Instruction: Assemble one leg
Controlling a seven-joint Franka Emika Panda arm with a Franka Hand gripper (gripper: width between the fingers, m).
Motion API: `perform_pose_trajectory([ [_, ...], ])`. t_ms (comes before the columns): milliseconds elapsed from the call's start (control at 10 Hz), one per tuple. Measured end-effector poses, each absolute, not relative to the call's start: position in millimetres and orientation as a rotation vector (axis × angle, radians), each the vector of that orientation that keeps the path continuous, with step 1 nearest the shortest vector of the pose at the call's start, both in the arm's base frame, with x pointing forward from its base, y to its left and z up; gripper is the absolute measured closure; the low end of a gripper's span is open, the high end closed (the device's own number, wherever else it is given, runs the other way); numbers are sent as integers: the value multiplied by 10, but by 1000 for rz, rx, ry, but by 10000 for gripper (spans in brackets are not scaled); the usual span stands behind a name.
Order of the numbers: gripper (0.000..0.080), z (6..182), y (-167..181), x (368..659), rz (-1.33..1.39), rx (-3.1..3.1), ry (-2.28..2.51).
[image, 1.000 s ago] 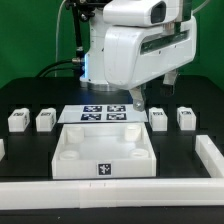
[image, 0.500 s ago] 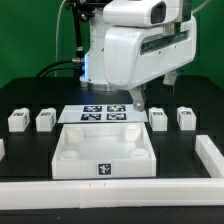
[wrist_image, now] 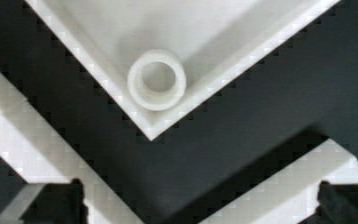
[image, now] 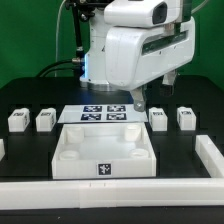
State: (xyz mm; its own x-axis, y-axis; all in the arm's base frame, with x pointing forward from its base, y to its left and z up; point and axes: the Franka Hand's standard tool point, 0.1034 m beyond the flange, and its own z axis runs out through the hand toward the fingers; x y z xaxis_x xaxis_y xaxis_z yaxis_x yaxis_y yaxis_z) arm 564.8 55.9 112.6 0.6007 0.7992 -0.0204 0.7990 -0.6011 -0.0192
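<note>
Four small white legs with tags lie on the black table in the exterior view: two on the left (image: 17,121) (image: 45,120) and two on the right (image: 158,119) (image: 185,118). My gripper (image: 137,100) hangs above the table near the big white tray's front right corner. In the wrist view the gripper (wrist_image: 190,205) is open and empty, with dark fingertips (wrist_image: 43,205) far apart. A tray corner (wrist_image: 247,40) with its round socket (wrist_image: 156,80) shows there. No leg shows in the wrist view.
A white rail (image: 110,190) runs along the front edge, with a side piece on the exterior view's right (image: 207,150) and a short piece on the left (image: 2,148). The arm's white body (image: 125,50) and black cables (image: 65,50) fill the back.
</note>
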Motion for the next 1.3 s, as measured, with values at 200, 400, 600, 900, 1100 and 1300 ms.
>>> perform_pose_trajectory([
  [200, 150, 1063, 430, 5348, 29, -2629, -1709],
  [400, 150, 920, 220, 4921, 36, -2444, -1956],
  [600, 150, 710, 23, 4657, 32, -2215, -2194],
  [900, 150, 287, -123, 4490, 11, -2098, -2281],
  [1100, 150, 99, -162, 4413, 6, -2109, -2256],
  [1300, 150, 59, -174, 4386, -6, -2124, -2249],
])
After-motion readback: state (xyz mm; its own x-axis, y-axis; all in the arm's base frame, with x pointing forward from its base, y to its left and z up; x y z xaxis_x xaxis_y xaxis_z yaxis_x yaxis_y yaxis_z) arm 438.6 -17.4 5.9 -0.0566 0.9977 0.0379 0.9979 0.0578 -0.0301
